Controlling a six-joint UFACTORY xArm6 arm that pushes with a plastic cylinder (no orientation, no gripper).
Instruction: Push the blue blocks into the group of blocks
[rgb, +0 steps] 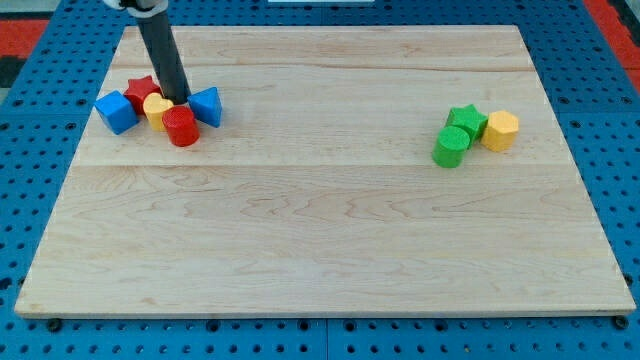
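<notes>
Eight blocks lie on the wooden worktop, in two clusters well apart.

Five sit in the upper left of the frame. There are two blue ones: a blue cube at the far left of the cluster, and a blue triangular block at its right end. Between them are two red ones, a red star at the back and a red cylinder at the front, plus one yellow heart-shaped block in the middle. The blue cube touches the red star; the blue triangular block sits just beside the red cylinder, and I cannot tell whether they touch.

Three more sit at the right of the frame, level with the upper middle: two green, a green star and a green cylinder just below it, and one yellow hexagonal block touching the star's right side.

There is no hand on this arm, only a dark rod slanting down from the top left. My tip rests among the left cluster, between the yellow heart and the blue triangular block, just above the red cylinder
</notes>
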